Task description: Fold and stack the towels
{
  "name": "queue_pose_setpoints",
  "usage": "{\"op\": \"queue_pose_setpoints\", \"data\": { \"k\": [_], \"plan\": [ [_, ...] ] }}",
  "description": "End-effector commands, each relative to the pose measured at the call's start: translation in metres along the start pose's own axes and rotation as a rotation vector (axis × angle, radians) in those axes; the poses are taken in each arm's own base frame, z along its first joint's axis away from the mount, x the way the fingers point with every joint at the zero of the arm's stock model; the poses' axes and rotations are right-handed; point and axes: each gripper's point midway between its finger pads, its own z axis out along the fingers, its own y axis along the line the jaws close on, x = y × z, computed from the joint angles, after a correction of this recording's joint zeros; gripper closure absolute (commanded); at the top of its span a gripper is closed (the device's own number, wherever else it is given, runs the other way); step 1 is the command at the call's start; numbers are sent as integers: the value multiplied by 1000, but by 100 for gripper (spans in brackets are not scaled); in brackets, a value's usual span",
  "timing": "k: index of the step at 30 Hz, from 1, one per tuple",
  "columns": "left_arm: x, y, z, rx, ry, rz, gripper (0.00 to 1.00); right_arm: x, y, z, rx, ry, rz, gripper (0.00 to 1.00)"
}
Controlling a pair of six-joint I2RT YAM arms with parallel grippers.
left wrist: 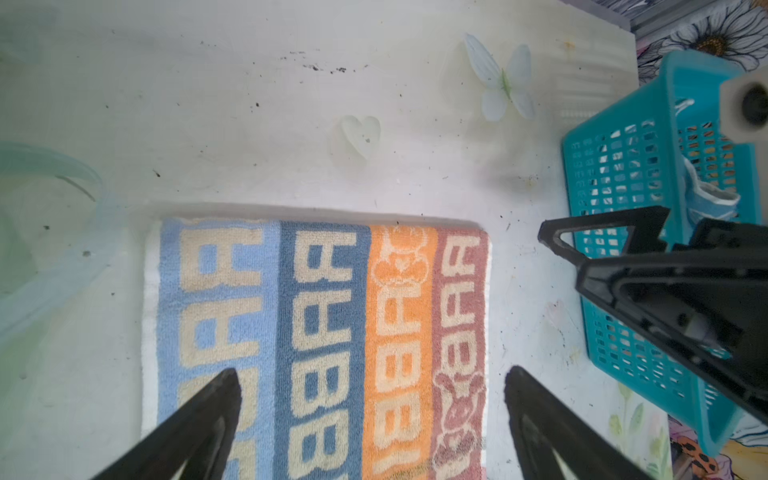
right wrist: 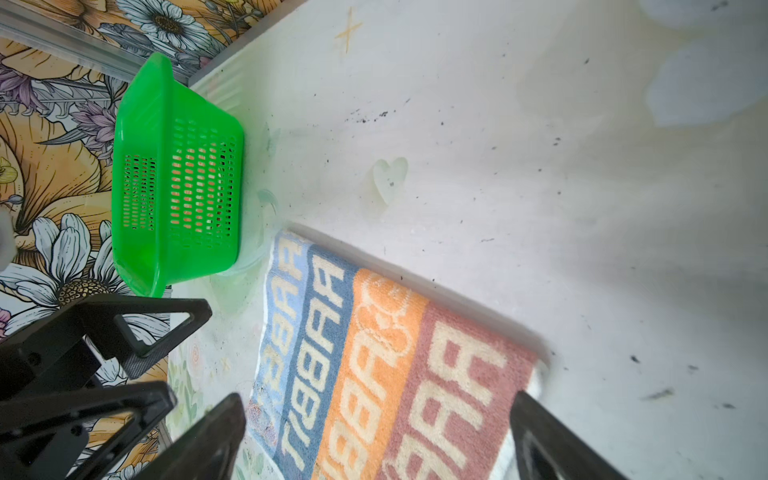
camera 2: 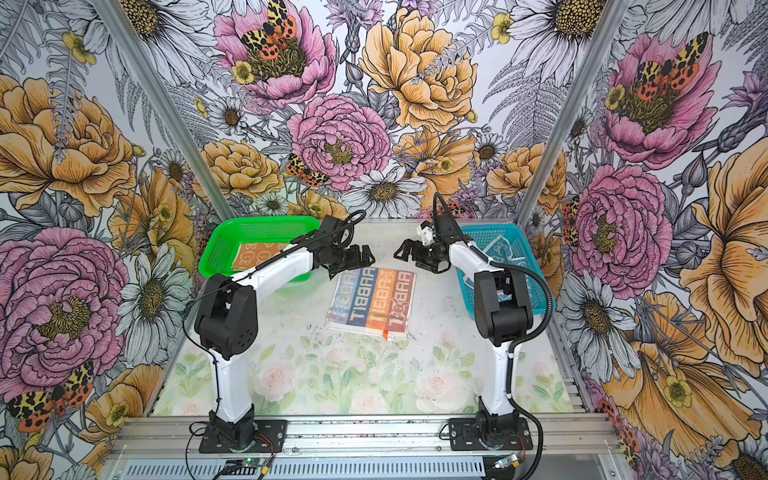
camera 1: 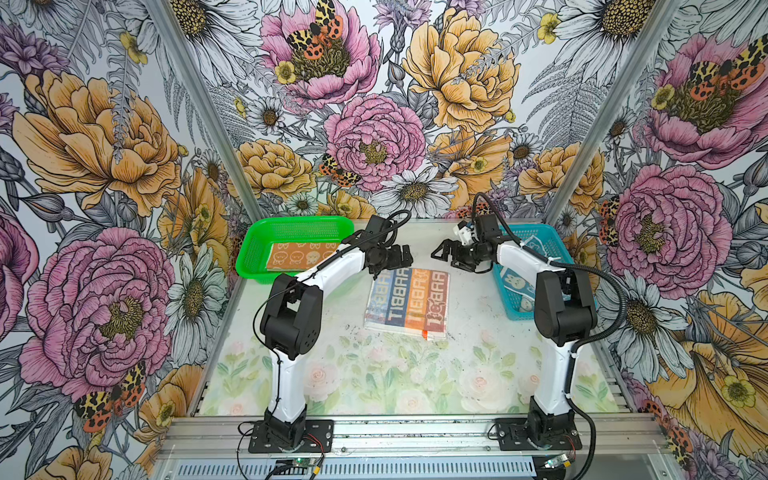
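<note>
Terry towels, three: the striped towel (camera 1: 407, 301) lies folded at the middle of the worktop (camera 1: 478, 316), the orange towel (camera 1: 299, 255) in the green basket (camera 1: 291, 222), and a seemingly crumpled blue towel (camera 1: 513, 282) in the blue basket (camera 1: 544, 241). The left end effector (left wrist: 372, 374) and right end effector (right wrist: 376, 399) hang wide open and empty over the striped towel's far edge.

A: Both top views are bright and evenly lit, diffuse light, source can't be told. Colours saturated. Wall frames splay outward towards the edges, wide-lens distortion.
B: Shadows soft, just a thin dark line along one edge of the striped towel (left wrist: 320, 332) in the left wrist view. Table (left wrist: 291, 124) pale and washed out.
A: Wrist views are softer, the near black fingers (right wrist: 216, 428) blurred, the corners smeared
</note>
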Motion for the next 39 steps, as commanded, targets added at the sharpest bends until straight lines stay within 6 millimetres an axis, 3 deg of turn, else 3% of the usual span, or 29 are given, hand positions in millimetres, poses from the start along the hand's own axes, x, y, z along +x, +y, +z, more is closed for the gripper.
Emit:
{"op": "queue_pose_setpoints", "data": {
  "k": [1, 11, 21, 32, 39],
  "plan": [
    [34, 3, 6, -14, 71, 2, 1, 7, -10, -1, 38, 7, -10, 0],
    [93, 2, 12, -2, 154, -5, 1, 22, -24, 13, 89, 47, 13, 1],
    [128, -17, 26, 33, 208, 0, 1, 27, -47, 30, 142, 81, 38, 5],
    [154, -33, 38, 47, 257, 8, 1, 32, -76, 48, 224, 114, 17, 22],
    [160, -39, 41, 53, 270, 8, 1, 43, -91, 58, 264, 158, -3, 41]
  ]
}}
